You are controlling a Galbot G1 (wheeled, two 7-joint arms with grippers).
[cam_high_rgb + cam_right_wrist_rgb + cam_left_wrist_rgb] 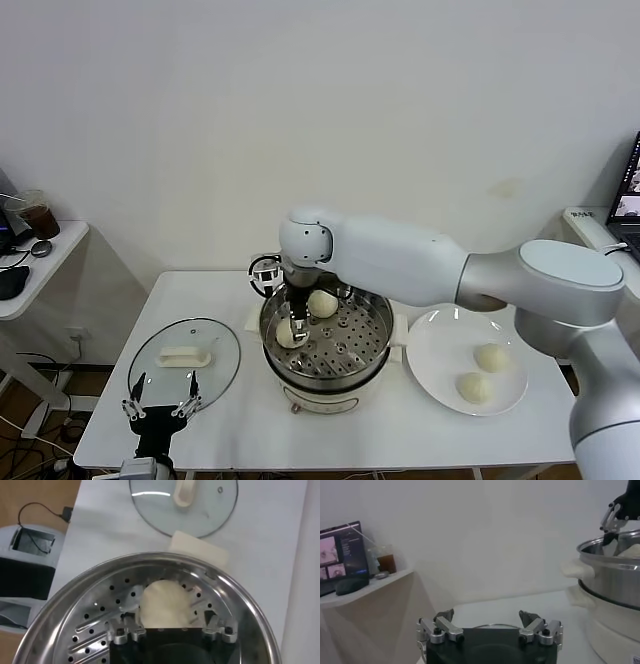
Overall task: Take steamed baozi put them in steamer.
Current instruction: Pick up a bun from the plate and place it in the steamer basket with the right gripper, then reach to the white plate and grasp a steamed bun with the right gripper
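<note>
The steamer (372, 345) stands mid-table on its cream-white base and holds two baozi, one at the back (323, 302) and one at the left (285, 334). My right gripper (298, 326) reaches down into the basket at the left baozi. In the right wrist view that gripper (169, 625) is open, and its fingers (122, 630) stand apart on either side of the baozi (166, 602), which rests on the perforated floor (95, 615). Two more baozi (491, 357) (473, 388) lie on the white plate (435, 350). My left gripper (160, 408) is open and empty at the front left.
The glass lid (185, 358) with its white handle lies left of the steamer, just beyond my left gripper (491, 617). The steamer wall (615, 575) shows in the left wrist view. A side table (30, 265) with a cup stands at the far left.
</note>
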